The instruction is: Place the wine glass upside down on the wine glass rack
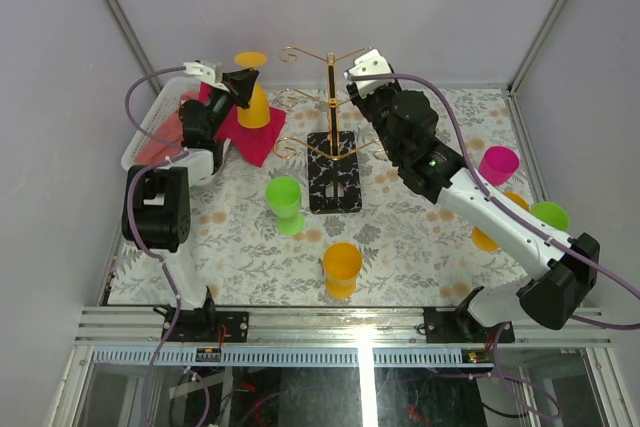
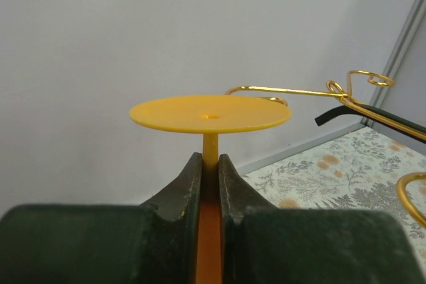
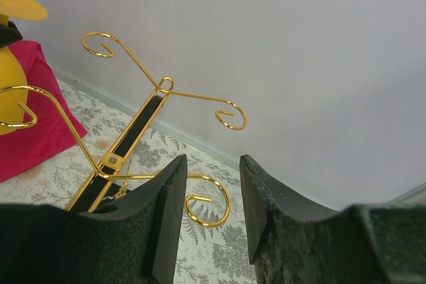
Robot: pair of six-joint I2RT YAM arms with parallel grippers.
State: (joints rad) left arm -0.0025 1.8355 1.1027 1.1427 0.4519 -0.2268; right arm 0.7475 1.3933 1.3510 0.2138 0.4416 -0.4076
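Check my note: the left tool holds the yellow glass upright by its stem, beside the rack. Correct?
One thing is wrong: the left tool holds the yellow glass upside down, foot on top, not upright. The left wrist view shows it. The stem grip and the spot beside the rack are right.

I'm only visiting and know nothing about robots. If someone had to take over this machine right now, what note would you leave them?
Left gripper: shut on the stem of the yellow wine glass, held upside down, foot on top, level with the rack's upper arms.
Right gripper: open, empty, beside the top of the wine glass rack.
Rack: upright mid-table, nothing hanging on it.
Done: glass picked up and inverted.
Left: hang it on a rack arm, then let go.
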